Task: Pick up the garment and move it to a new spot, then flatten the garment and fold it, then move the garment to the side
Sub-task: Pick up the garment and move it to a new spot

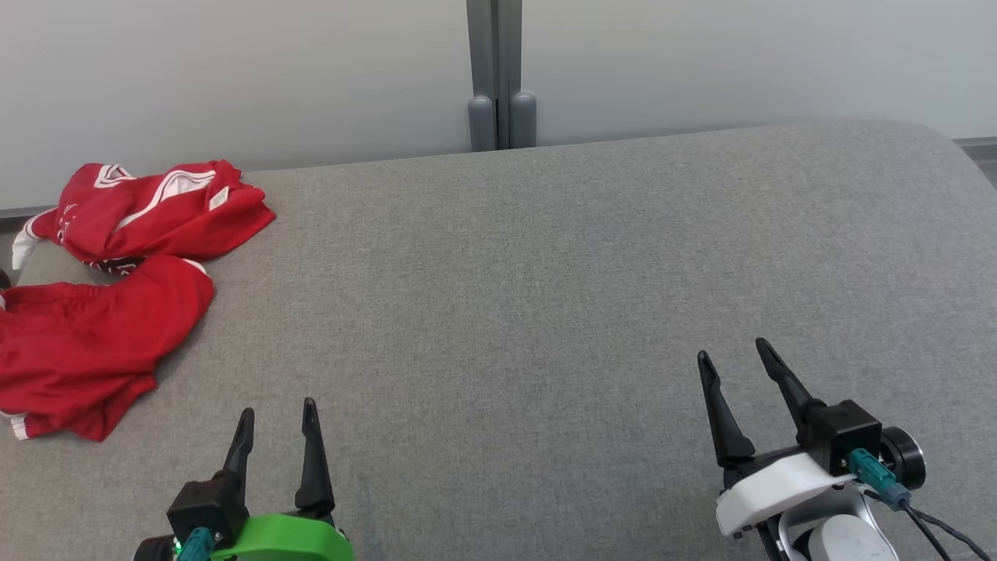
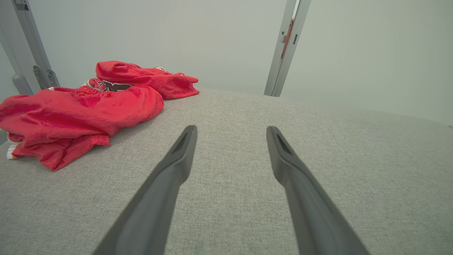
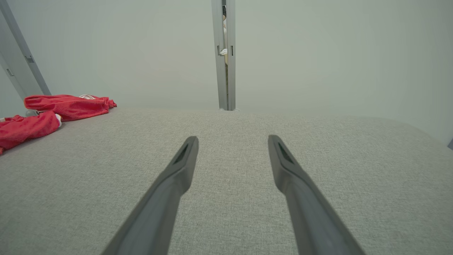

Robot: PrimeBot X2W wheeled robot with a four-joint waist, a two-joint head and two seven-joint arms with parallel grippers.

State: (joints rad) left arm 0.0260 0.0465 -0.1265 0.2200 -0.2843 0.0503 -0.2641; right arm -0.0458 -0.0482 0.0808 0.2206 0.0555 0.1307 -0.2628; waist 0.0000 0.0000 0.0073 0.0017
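In my head view the garment (image 1: 101, 312) lies at the far left of the frame. It is a crumpled red heap with white stripes on its upper part, and it runs from the upper left down past the middle and off the left edge. It rests on the grey table (image 1: 506, 273), near the table's back left corner.

To its right, at the lower left of the frame, I see my left gripper (image 1: 279, 406). Its fingers point up the frame and are spread wide with nothing between them. It is apart from the cloth, whose nearest hem sits up and to the left of it.

Above the middle of the frame a grey post (image 1: 501, 78) stands against the pale wall. At the lower right my right gripper (image 1: 733, 348) is also spread wide and holds nothing, well apart from the garment.

In the left wrist view the garment (image 2: 78, 109) sits at the upper left, bunched in folds with a dark print showing between two of them. The left gripper (image 2: 230, 128) gapes over the table at centre, and the post (image 2: 286, 46) rises right of centre at the top.

In the right wrist view the garment (image 3: 67, 105) is small at the left edge. The right gripper (image 3: 232, 138) is wide at centre, with the post (image 3: 224, 53) at top centre.
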